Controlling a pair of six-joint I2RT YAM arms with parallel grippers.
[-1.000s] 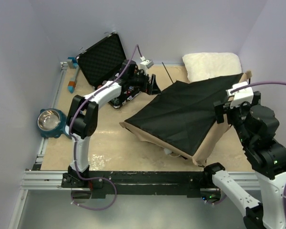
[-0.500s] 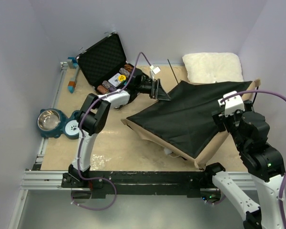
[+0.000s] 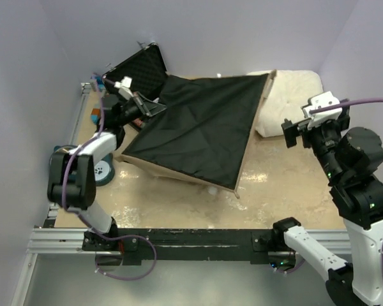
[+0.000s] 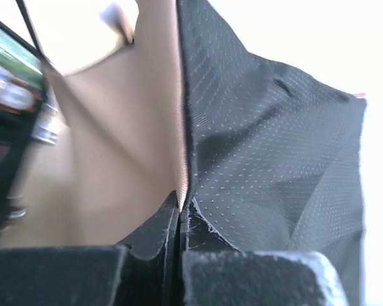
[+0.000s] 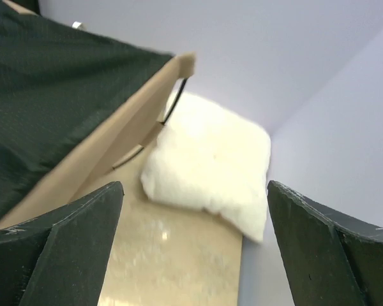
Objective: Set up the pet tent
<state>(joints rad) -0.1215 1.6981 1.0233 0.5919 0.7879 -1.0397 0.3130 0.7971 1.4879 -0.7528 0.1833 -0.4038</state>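
The pet tent (image 3: pixel 201 124) lies folded flat and tilted, its black floor panel facing up and tan canvas showing along the edges. My left gripper (image 3: pixel 153 108) is shut on the tent's left edge. In the left wrist view the gripper (image 4: pixel 180 213) pinches the seam where tan canvas (image 4: pixel 115 159) meets the black panel (image 4: pixel 274 159). My right gripper (image 3: pixel 292 135) hangs open to the right of the tent, apart from it. The right wrist view shows that gripper (image 5: pixel 195 210) holding nothing, with the tent's black panel (image 5: pixel 51 95) and a thin dark pole (image 5: pixel 172 105) at upper left.
A white fluffy pillow (image 3: pixel 297 95) (image 5: pixel 210 166) lies at the back right, partly under the tent's far corner. A black hard case (image 3: pixel 137 67) stands open behind the tent's left side. A blue pet bowl base (image 3: pixel 103 172) sits behind the left arm. Walls close in on three sides.
My left gripper closed on the tent's left edge and swung left, carrying the tent up and to the left. The tent's right side moved away from my right gripper, which still stands wide open.
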